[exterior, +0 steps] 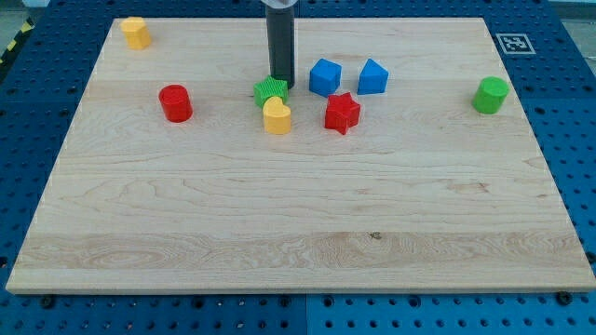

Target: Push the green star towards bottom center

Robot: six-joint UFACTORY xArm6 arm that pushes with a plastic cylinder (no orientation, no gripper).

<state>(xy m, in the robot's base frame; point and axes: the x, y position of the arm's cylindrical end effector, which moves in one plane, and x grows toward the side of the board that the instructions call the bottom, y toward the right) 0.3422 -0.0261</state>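
No containers on board [298,242]. My tip [282,87], bare rod grasping nothing, touches green star [269,92] from far right. Yellow heart [277,116] touching star's near side, blocking. Red star [342,113] right.

Blocks scattered across the upper part of a wooden board [298,233]

A yellow block [136,32] lies at upper left, a red cylinder [175,102] left of centre, a yellow heart [277,116] and red star [342,113] near top centre, two blue blocks [325,76] [372,77] above them, a green cylinder [490,95] at right.
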